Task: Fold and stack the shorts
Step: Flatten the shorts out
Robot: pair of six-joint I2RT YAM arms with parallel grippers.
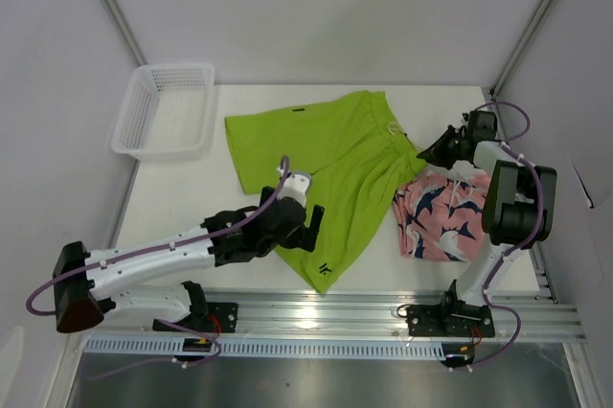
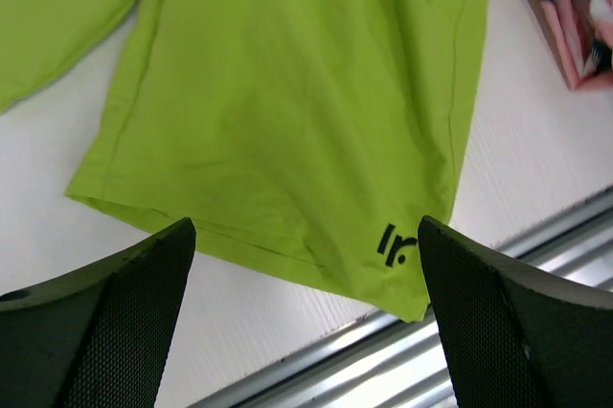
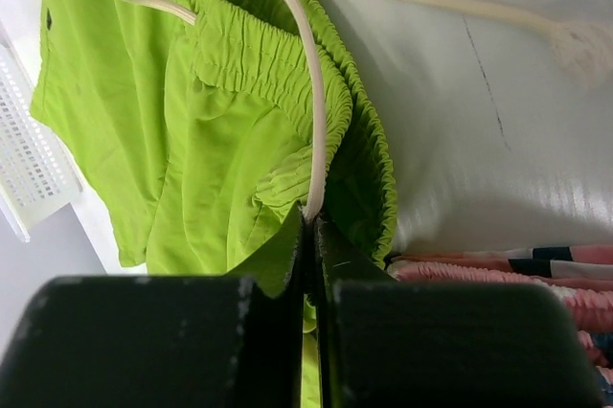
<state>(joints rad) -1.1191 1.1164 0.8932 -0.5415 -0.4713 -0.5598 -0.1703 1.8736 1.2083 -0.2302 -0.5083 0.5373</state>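
On the white table (image 1: 182, 207), seen from above, the lime-green shorts (image 1: 335, 154) lie spread in the middle, one leg pointing to the back left and the other toward the near edge; the coral-pink shorts (image 1: 445, 216) sit bunched just beside them on the right, their navy and white print facing up; a white mesh basket (image 1: 129, 130) stands at the far left corner, apart from both pairs.

Only the left wrist view shows the near leg closely; its cloth lies flat with few creases, and a small dark logo (image 2: 391, 245) sits by the hem's corner, which comes close to the metal rail (image 2: 460, 331) at the table's edge; the left gripper (image 2: 306, 231) hangs above that hem, fingers wide apart with nothing between them.

Only the right wrist view shows the grip at the far side; the right gripper (image 3: 308, 221) has its fingers pressed together on a fold of the green shorts' gathered waistband (image 3: 259, 54), and a loop of the white drawstring (image 3: 316, 92) runs down into the same pinch; the cord's frayed end lies loose on the table; the pink pair's edge shows just beside the waistband.
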